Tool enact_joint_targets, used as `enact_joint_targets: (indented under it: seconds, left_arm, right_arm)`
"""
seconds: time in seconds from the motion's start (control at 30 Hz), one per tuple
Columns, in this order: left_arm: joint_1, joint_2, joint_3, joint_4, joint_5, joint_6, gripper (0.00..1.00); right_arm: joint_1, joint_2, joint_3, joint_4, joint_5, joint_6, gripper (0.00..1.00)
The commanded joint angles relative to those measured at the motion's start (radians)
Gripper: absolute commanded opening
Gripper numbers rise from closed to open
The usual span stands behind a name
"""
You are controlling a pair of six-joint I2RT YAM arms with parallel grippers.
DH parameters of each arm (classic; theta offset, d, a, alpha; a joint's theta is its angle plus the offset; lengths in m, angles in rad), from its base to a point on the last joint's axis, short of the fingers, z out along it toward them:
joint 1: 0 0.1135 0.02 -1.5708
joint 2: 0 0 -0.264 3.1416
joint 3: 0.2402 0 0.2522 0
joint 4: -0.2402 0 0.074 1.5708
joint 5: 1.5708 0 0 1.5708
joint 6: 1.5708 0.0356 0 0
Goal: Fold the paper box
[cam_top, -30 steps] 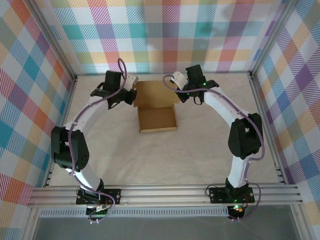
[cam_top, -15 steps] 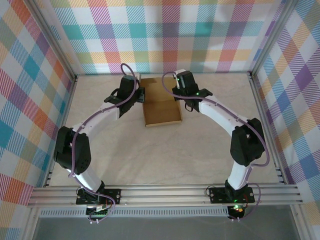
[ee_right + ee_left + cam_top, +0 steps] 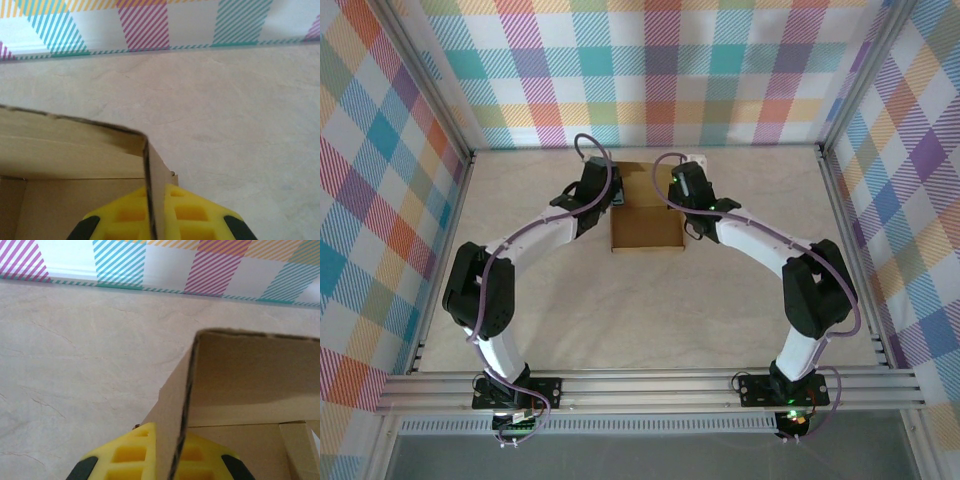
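Observation:
The paper box [image 3: 646, 231] is brown corrugated cardboard, lying at the back middle of the table with its side walls standing up. My left gripper [image 3: 611, 196] is shut on the box's left wall. In the left wrist view that upright wall [image 3: 176, 405] runs edge-on between my yellow fingers [image 3: 127, 455]. My right gripper [image 3: 678, 197] is shut on the right wall. The right wrist view has the right wall [image 3: 159, 176] pinched between yellow fingers [image 3: 192, 216], with the rear panel [image 3: 65, 145] joining it at a corner.
The pale marble-patterned table [image 3: 640, 310] is fenced by plaid walls [image 3: 650, 70] at the back and both sides. An aluminium rail [image 3: 650, 385] carries both arm bases at the near edge. The box sits a short way from the back wall.
Both arms have stayed at the box's two sides. The box has shifted slightly right and back, and its side walls now stand up.

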Motion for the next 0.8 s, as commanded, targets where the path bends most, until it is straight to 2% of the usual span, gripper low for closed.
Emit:
enact_joint_targets:
  seconds: [0.0, 0.33, 0.77]
  left_arm:
    - [-0.044, 0.015, 0.024, 0.062, 0.027, -0.055, 0.0]
    - [-0.068, 0.024, -0.036, 0.137, 0.006, -0.058, 0.0]
    - [-0.112, -0.073, -0.297, 0.435, -0.062, -0.014, 0.0]
  right_arm:
    - [0.029, -0.037, -0.025, 0.117, -0.007, 0.125, 0.0]
    - [0.047, -0.03, -0.123, 0.232, 0.034, 0.129, 0.0]
    - [0.126, -0.075, -0.294, 0.499, 0.099, 0.037, 0.0]
